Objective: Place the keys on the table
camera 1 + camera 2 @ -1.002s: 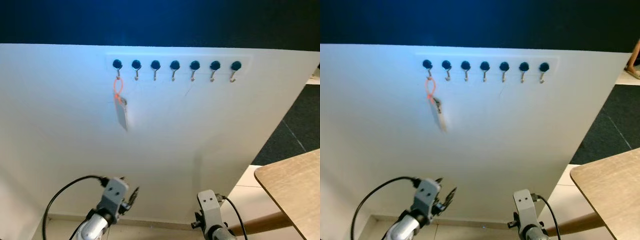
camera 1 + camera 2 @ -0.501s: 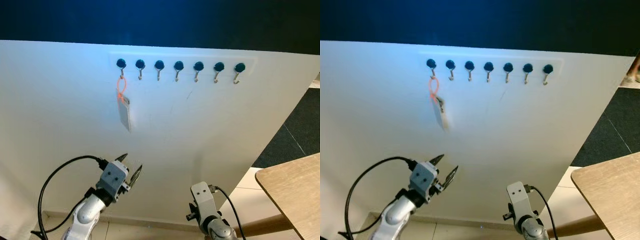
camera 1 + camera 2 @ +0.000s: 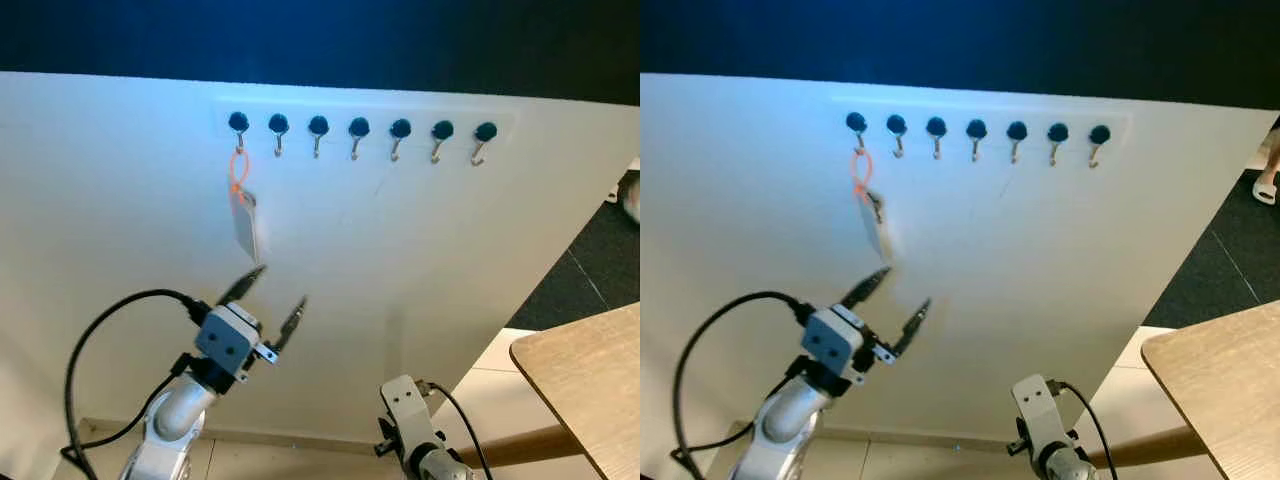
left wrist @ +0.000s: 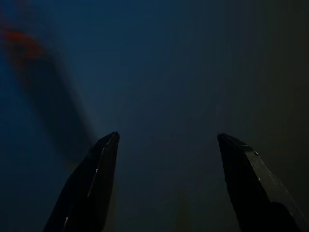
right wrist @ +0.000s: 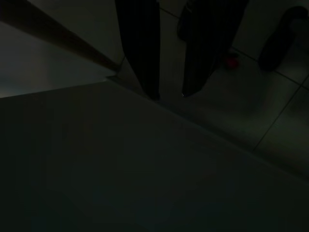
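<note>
A white board [image 3: 420, 260] stands upright ahead, with a row of seven hooks [image 3: 359, 131] set along its top edge. The corner of a wooden table [image 3: 590, 385] is seen low on the right, well apart from the hooks.

The keys [image 3: 243, 215] are hung from the hook nearest the board's left edge: an orange loop at the top, a pale tag and a small key below it. The long axis is close to vertical, the set lying flat against the board face.

The left gripper [image 3: 272, 300] is raised in front of the board, fingers spread wide with nothing between them. The keys are placed above it and slightly toward the board's left edge; the tag's lower end is near the upper fingertip, not touching. In the left wrist view the orange loop is made out as a blur off to one side of the open fingers.

The right gripper [image 5: 169, 89] hangs low near the floor, fingers nearly closed, idle.

Judgement: the left arm is the nearer; the gap must be carried up and around the hanging tag.
</note>
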`<state>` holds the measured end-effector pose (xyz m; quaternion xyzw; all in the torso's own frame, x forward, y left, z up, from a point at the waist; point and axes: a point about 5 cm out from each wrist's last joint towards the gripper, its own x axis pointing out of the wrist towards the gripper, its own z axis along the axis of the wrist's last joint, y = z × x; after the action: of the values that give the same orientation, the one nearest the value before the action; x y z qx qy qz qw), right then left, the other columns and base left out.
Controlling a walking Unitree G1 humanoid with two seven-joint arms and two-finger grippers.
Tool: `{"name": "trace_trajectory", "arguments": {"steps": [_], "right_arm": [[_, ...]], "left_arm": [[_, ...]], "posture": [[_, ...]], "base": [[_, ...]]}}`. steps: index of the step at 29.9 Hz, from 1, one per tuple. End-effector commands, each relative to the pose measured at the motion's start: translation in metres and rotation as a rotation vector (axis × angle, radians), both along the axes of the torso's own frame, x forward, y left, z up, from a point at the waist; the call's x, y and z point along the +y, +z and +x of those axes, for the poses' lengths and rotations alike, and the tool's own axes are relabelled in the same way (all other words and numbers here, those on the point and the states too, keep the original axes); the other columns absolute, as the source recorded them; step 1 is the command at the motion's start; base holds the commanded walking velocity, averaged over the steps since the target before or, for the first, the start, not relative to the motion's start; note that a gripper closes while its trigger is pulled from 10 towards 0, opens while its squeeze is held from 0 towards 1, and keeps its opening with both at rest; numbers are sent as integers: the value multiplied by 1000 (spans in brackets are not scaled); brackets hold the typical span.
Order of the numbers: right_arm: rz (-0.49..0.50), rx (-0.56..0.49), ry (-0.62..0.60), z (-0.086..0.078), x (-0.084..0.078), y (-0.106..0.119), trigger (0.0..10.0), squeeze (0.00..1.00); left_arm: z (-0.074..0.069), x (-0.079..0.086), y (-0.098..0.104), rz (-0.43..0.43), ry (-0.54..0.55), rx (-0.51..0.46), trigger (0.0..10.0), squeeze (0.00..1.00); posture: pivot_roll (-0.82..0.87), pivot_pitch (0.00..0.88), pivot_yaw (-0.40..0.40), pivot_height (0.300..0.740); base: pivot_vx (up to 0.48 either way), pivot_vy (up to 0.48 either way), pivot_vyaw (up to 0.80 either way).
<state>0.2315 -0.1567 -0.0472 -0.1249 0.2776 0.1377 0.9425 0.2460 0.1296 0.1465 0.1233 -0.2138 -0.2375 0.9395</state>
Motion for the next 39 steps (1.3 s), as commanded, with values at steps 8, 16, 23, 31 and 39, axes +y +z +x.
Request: {"name": "trace_trajectory", "arguments": {"steps": [8, 16, 23, 31, 39], "right_arm": [[0, -3, -20, -3, -3, -1, 10000, 0], [1, -15, -29, 1, -3, 1, 10000, 0], [3, -19, -34, 2, -2, 2, 10000, 0], [8, -36, -39, 4, -1, 4, 10000, 0], [36, -105, -27, 10, 1, 12, 10000, 0]], "left_arm": [[3, -14, 15, 11, 41, 9, 10000, 0], [14, -20, 21, -104, 173, 92, 10000, 0], [25, -6, 26, -74, 344, 93, 10000, 0], [28, 7, 31, -73, 459, 79, 10000, 0], [33, 11, 36, -77, 495, 70, 9647, 0]], "posture": [[40, 69, -11, 740], [38, 64, -5, 740], [33, 64, 1, 740], [33, 56, 4, 740], [34, 52, 0, 740]], "base": [[0, 0, 0], [0, 0, 0], [0, 0, 0], [0, 0, 0], [0, 0, 0]]}}
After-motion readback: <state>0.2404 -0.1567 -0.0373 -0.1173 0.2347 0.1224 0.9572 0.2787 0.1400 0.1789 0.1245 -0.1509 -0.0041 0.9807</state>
